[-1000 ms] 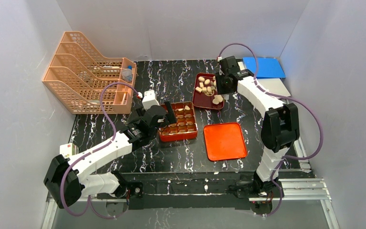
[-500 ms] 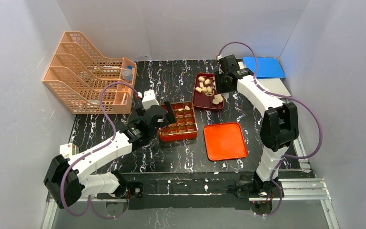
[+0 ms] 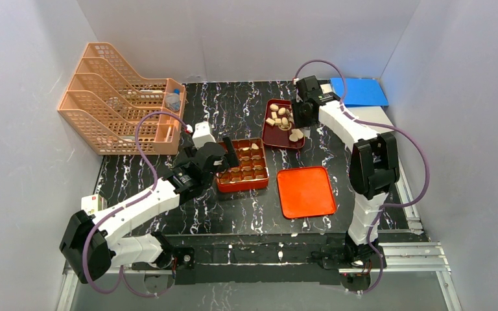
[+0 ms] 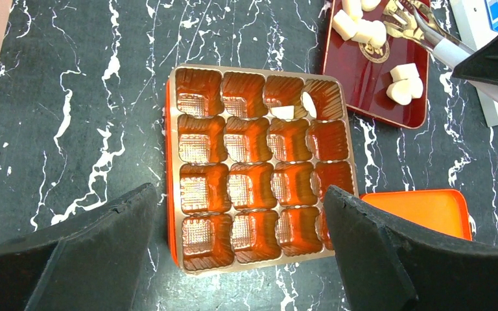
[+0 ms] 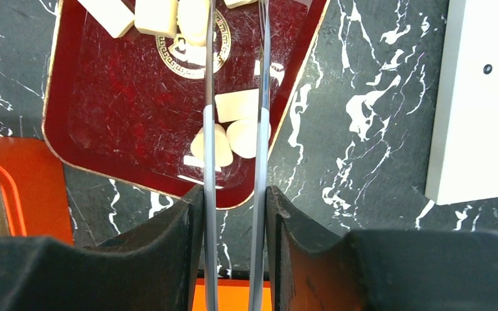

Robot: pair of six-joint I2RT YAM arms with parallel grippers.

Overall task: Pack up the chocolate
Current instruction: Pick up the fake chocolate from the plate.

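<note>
Several pale chocolate pieces [image 3: 282,120] lie in the dark red tray [image 3: 273,137]. My right gripper [image 5: 233,194] is shut on a pair of silver tongs [image 5: 209,149], whose two blades reach over the tray [image 5: 117,110] and straddle a chocolate cluster [image 5: 233,139]. The tong tips [image 4: 415,23] hover above pieces at the tray's far end. My left gripper [image 4: 240,259] hangs open above the near edge of the orange-red compartmented box [image 4: 225,159], touching nothing. Two chocolate pieces [image 4: 284,112] sit in its far-right cells.
A flat orange lid [image 3: 305,191] lies right of the box. A peach wire file rack [image 3: 120,97] stands at the back left, a blue sheet [image 3: 358,91] at the back right, and a white block [image 5: 476,97] just right of the tray.
The right arm's elbow has swung a little to the left, and the tongs have edged slightly farther over the dark red tray. The left arm has not moved.
</note>
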